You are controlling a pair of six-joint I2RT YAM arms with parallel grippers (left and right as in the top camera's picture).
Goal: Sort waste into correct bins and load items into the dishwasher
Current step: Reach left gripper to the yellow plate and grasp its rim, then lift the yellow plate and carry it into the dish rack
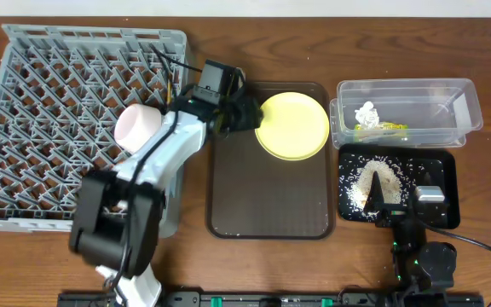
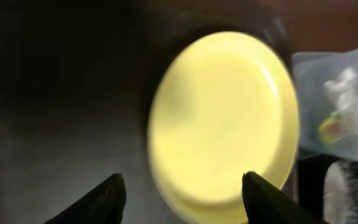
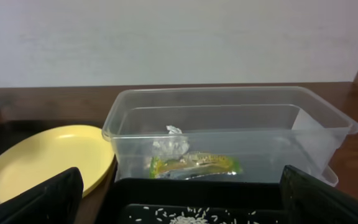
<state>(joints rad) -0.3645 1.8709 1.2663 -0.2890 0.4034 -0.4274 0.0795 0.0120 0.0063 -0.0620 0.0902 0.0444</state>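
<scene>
Left fingers (image 2: 101,202) stand parted and empty before the blurred yellow plate (image 2: 222,124). Right fingers (image 3: 42,199) gape wide, tips in view, over the black tray (image 3: 154,186), holding nothing.

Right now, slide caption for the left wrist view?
Left fingers open, poised at the yellow plate; clear tub at right.

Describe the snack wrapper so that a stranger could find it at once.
Look at the clear plastic tub at the far right, behind the black tray. Inside lie two things: the wrapper is the flat green-and-orange one, beside the crumpled white tissue.
</scene>
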